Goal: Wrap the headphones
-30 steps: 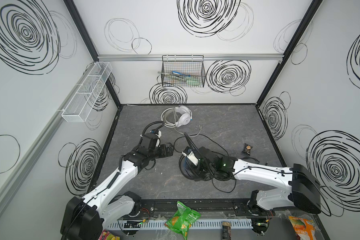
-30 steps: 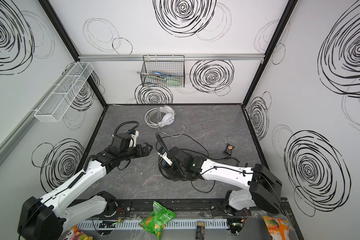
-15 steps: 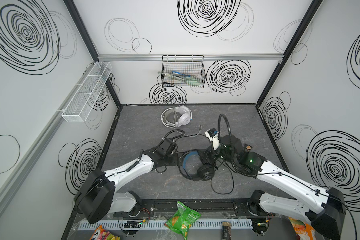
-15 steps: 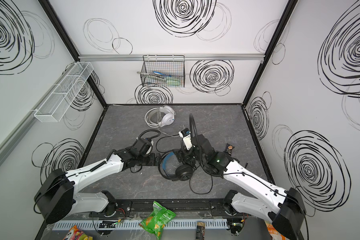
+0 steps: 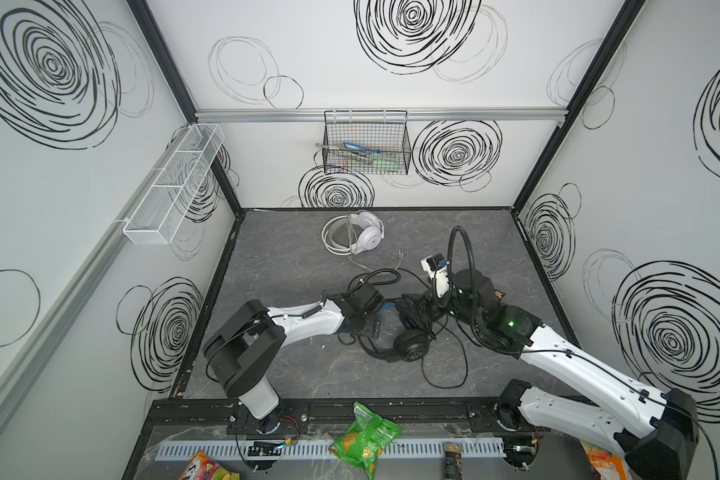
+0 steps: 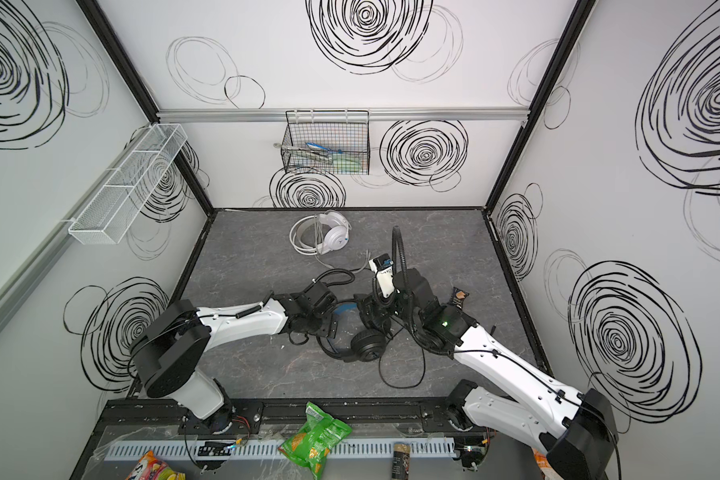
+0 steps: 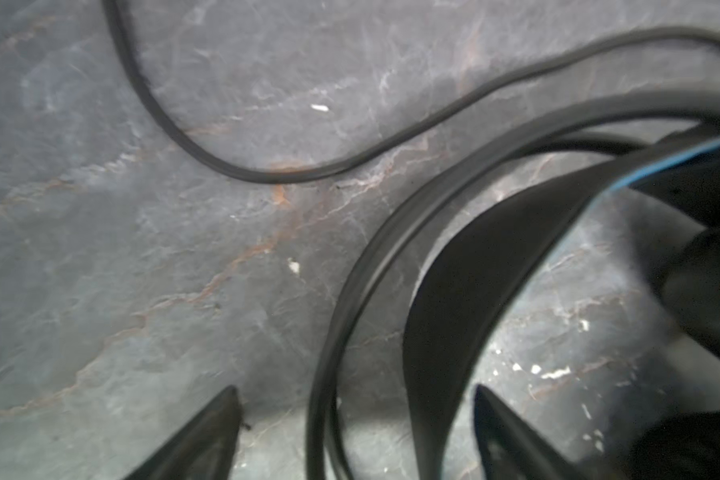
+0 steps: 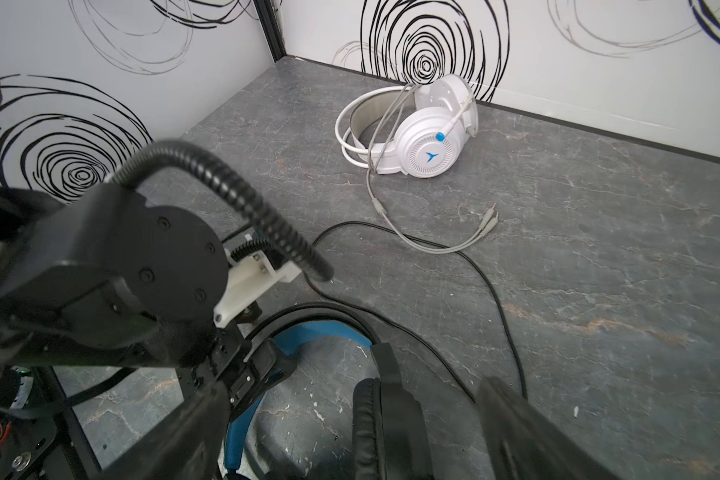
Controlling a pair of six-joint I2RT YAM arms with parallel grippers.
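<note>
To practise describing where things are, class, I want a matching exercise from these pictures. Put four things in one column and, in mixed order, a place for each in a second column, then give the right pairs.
Things
1. white headphones
2. black headphones
3. black wire basket
4. green snack bag

Places
A. hung on the back wall
B. middle of the table
C. beyond the table's front edge
D. on the table, close to the back wall

Pairs: 1-D, 2-B, 3-A, 4-C
</note>
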